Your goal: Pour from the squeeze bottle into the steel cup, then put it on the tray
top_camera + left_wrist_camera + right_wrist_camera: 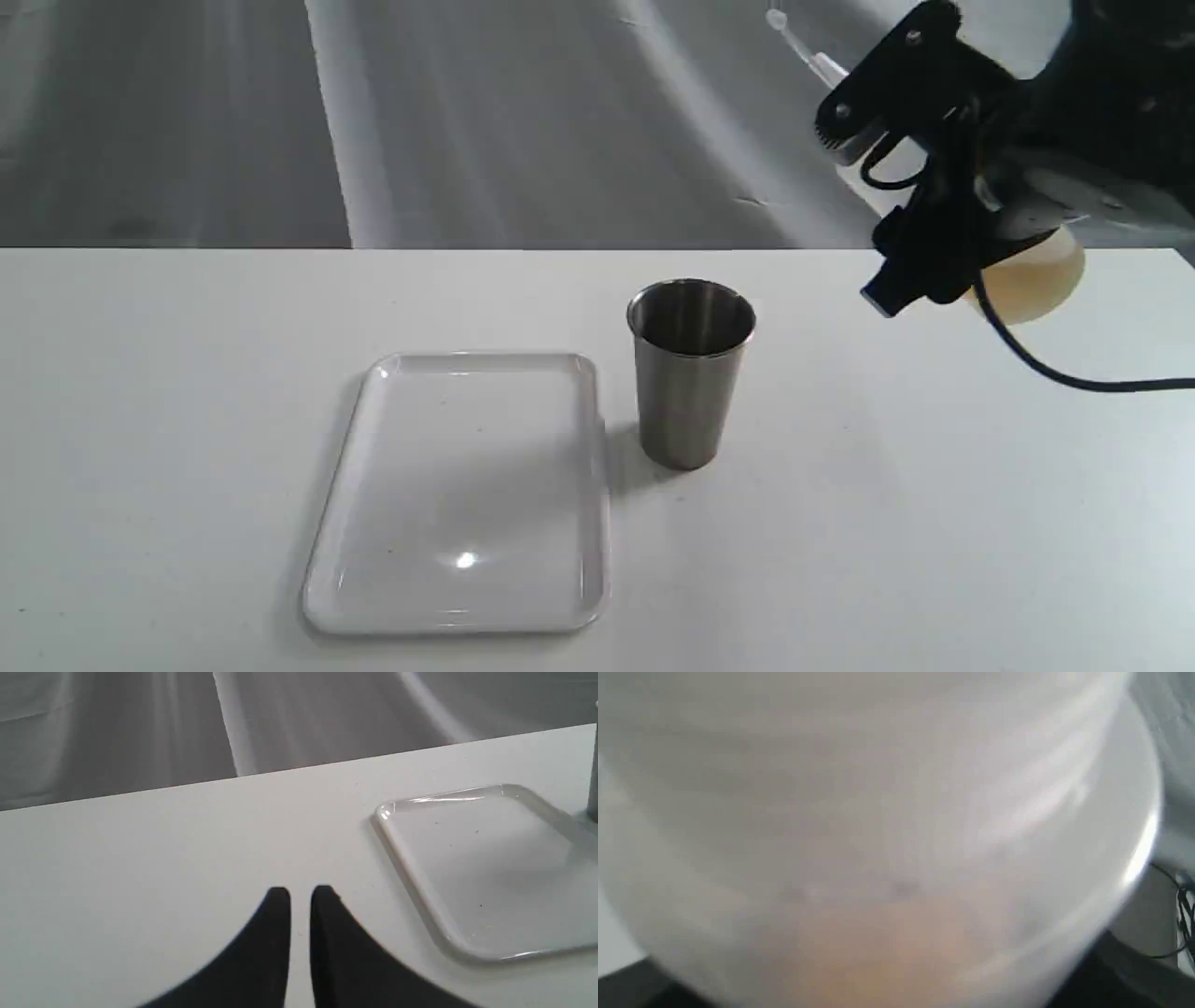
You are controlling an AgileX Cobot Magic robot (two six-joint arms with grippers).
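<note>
The squeeze bottle [1032, 271] hangs in the air at the upper right, above and to the right of the steel cup [691, 373]. My right gripper [864, 207] is shut on it. It is tilted, its nozzle [794, 37] pointing up and to the left, with amber liquid at its lower end. In the right wrist view the blurred bottle [896, 858] fills the picture. The cup stands upright just right of the tray [467, 485], which has nothing on it. My left gripper [300, 896] hovers shut over bare table beside the tray [486, 868]; it is outside the exterior view.
A white table [934, 523] carries the tray and the cup, with a grey cloth backdrop [467, 121] behind its far edge. A black cable [1074, 378] trails from the right arm over the table's right side. A sliver of the cup [593, 788] shows in the left wrist view.
</note>
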